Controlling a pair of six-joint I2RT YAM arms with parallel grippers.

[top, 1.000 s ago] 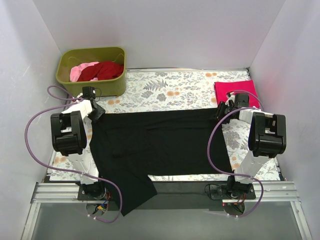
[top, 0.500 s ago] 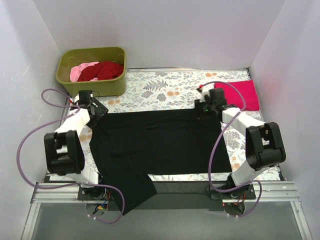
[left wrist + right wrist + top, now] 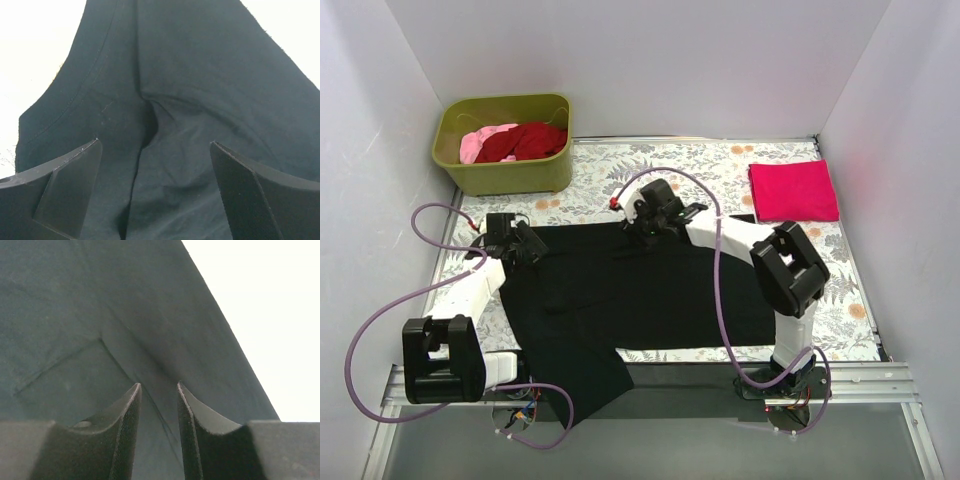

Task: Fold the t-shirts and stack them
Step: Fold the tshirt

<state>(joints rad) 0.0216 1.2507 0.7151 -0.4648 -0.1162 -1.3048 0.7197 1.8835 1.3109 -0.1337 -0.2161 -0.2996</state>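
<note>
i see the black shirt [image 3: 640,290] spread across the middle of the counter [image 3: 670,180], its near left part hanging over the near edge. my left jaws stand wide over its far left corner with nothing between them, while my right jaws are narrow at the middle of its far edge, a ridge of black cloth pinched between them. the magenta shirt [image 3: 793,190] lies folded at far right, and the red shirt [image 3: 525,140] and pale pink shirt [image 3: 482,140] sit bunched in the tub [image 3: 455,165] at far left.
</note>
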